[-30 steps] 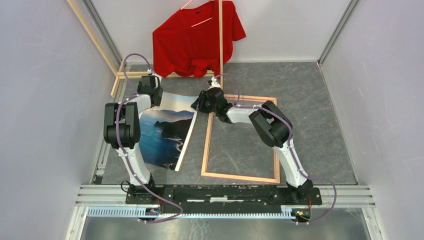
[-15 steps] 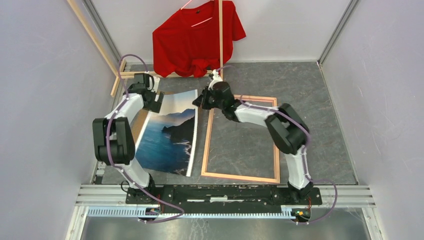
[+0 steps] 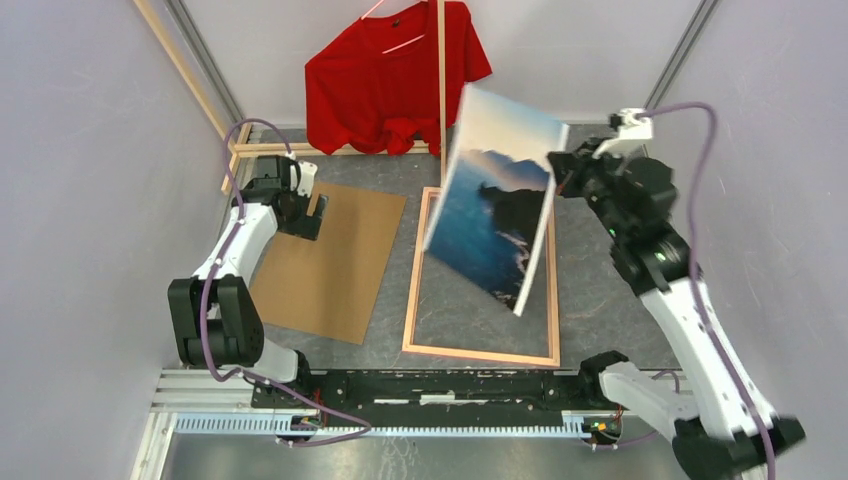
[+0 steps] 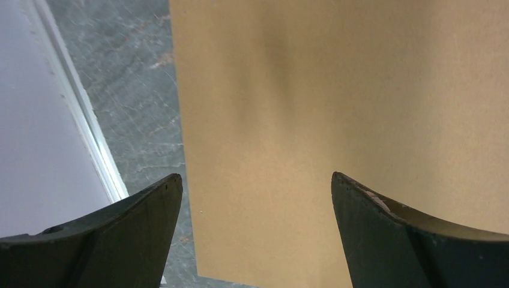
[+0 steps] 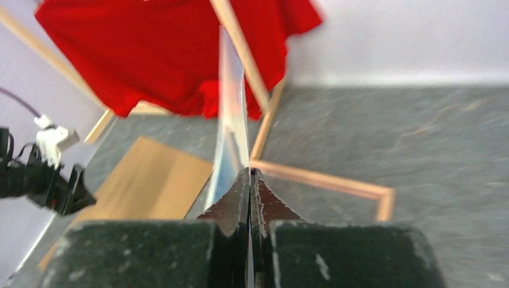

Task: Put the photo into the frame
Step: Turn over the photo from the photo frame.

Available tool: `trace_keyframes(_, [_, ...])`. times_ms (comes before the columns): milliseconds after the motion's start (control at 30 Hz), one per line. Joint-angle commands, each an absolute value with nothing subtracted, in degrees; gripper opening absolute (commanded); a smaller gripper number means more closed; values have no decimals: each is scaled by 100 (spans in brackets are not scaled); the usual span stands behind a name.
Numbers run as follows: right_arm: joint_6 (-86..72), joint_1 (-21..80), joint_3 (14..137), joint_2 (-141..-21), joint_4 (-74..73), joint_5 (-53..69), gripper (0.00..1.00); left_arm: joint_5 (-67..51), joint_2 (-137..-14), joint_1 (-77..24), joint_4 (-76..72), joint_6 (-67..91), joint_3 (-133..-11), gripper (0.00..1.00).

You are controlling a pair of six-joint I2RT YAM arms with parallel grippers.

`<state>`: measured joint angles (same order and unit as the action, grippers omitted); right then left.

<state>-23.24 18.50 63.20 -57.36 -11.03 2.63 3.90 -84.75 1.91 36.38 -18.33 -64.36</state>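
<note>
Has hauled the photo (image 3: 495,215) up off the left half of the desk (image 3: 620,260) and across to the right since a second ago. Was lying flat on top of the brown backing board (image 3: 325,265) back then, now hangs tilted in the air over the far part of the frame (image 3: 480,354), sea-and-mountains side facing the top camera. Pinched by the right tool (image 3: 558,180), tips pressed tight together on the print's right-hand edge, up near the top corner. Shows up edge-on from the right wrist, just a thin pale sliver rising straight out from between the closed tips. Can't tell whether the low corner touches the frame or only floats above it, sorry. As for the frame: lying flat on the desk to the right of the board, thin pale rails, only grey desk showing inside the near half. Left tool (image 3: 310,213): spread as wide as it goes, gripping nothing, hanging over the far left corner of the now fully uncovered board. Same story from the left wrist, with both dark fingers well apart, bare brown board below them and a strip of grey desk along the left. Way at the back, a red shirt (image 3: 390,80) hanging on a wooden-stick rack (image 3: 441,70) against the wall.
</note>
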Motion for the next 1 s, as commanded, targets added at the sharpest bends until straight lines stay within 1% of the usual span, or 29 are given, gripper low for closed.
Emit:
trace_keyframes(0, [-1020,1923,7449,-5034,-2717,-1918,0,118,-8344,195,3735,-1926,-6390,100])
trace_keyframes(67, [-822,1922,7795,-5092,-3014,-2281,0,98,-8337,186,3735,-1916,-6378,100])
trace_keyframes(133, [-619,1929,8084,-5324,-3278,-2330,0,101,-8301,180,3736,-1924,-6356,100])
trace_keyframes(233, [-475,1938,8393,-5828,-3730,-2033,0,139,-8225,179,3735,-1932,-6316,100])
trace_keyframes(300, [-464,2062,8756,-6335,-4350,-1938,0,134,-8194,176,3735,-1931,-6287,100])
trace_keyframes(400, [-457,2561,9042,-7124,-5161,-2336,0,142,-8183,176,3735,-1920,-6284,100])
trace_keyframes(467, [-522,2993,8956,-7458,-5438,-2677,0,145,-8189,165,3735,-1912,-6299,100])
trace_keyframes(533, [-638,3387,8828,-7730,-5577,-2771,0,153,-8191,159,3736,-1895,-6315,100])
trace_keyframes(567, [-722,3547,8750,-7835,-5583,-2717,0,158,-8194,152,3735,-1898,-6319,100])
trace_keyframes(633, [-963,3661,8475,-7970,-5375,-2200,0,160,-8191,149,3736,-1898,-6311,100])
trace_keyframes(733, [-1632,3660,7432,-7860,-4279,-1047,0,166,-8185,149,3728,-1889,-6289,100])
trace_keyframes(800, [-2230,3665,6932,-7860,-3757,-754,0,166,-8176,149,3704,-1889,-6261,100])
trace_keyframes(900, [-3038,3663,6555,-8107,-3182,-195,0,160,-8158,140,3662,-1881,-6232,100])
trace_keyframes(967, [-3527,3661,6669,-8498,-3118,206,0,151,-8165,126,3664,-1866,-6231,100])
